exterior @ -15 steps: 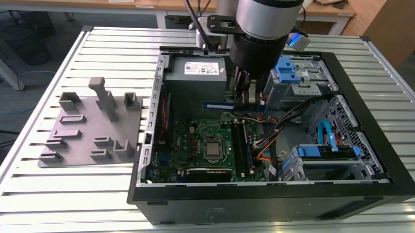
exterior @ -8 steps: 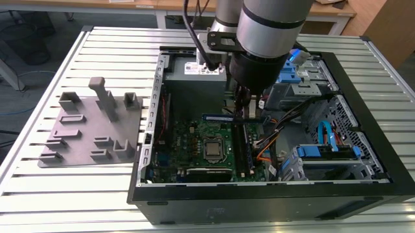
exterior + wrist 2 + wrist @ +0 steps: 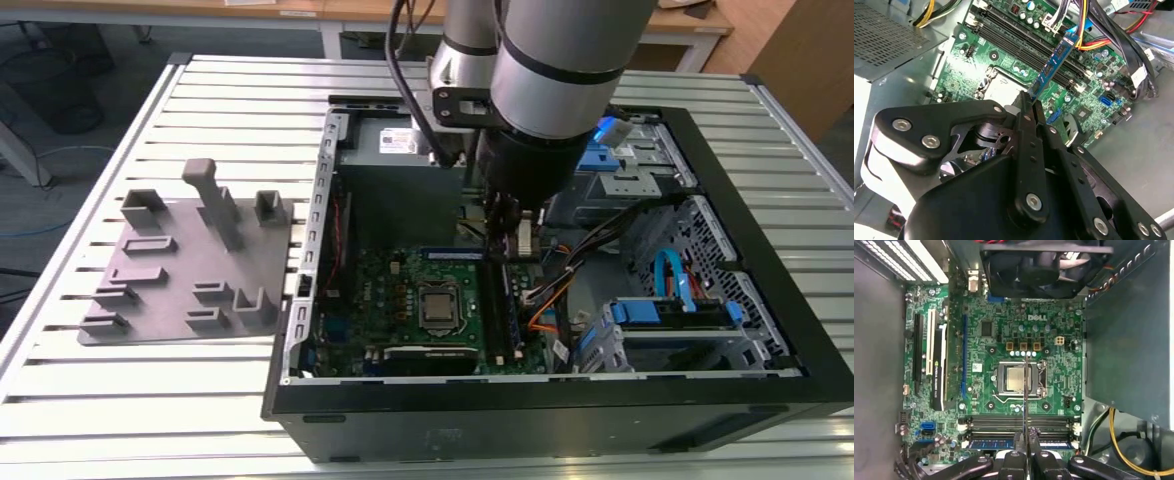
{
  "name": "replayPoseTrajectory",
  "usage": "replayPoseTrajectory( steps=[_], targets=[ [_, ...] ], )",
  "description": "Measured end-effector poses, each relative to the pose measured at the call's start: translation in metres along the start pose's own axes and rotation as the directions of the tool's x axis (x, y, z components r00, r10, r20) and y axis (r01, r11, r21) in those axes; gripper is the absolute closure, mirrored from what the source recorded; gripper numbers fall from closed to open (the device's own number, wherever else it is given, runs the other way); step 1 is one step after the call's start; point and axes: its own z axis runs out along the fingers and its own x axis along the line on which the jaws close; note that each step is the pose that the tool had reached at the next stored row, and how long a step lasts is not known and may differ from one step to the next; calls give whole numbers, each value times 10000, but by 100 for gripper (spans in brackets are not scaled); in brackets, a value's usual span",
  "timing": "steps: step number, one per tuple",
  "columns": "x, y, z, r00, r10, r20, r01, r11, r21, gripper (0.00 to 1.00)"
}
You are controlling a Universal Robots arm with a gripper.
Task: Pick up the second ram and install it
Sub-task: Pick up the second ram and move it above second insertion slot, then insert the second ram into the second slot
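- The open computer case (image 3: pixel 561 405) stands at the slatted table's (image 3: pixel 80 400) near edge, a grey fixture (image 3: pixel 187 270) just beside it.
- Over the motherboard's (image 3: pixel 387 300) slot edge, the gripper (image 3: pixel 501 245) pinches the second ram (image 3: pixel 1053 65) by one end; cables (image 3: pixel 558 288) crowd near.
- The arm (image 3: pixel 561 60) hangs vertical over the case's far half, free space around it.

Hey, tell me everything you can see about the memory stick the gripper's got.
The second ram is a thin, flat, narrow stick, blue-faced in the second wrist view, with small components along it. The gripper is shut on one end, its fingers pinching the flat faces. The rest points away toward the green motherboard, over the long black slot rails. Whether it touches them I cannot tell. In the first wrist view it appears edge-on, as a thin line.
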Motion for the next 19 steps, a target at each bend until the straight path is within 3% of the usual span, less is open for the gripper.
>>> replayPoseTrajectory(
  steps=[19],
  targets=[
    [2,-1,10,9999,133,23,-133,9999,3,86]
  ],
)
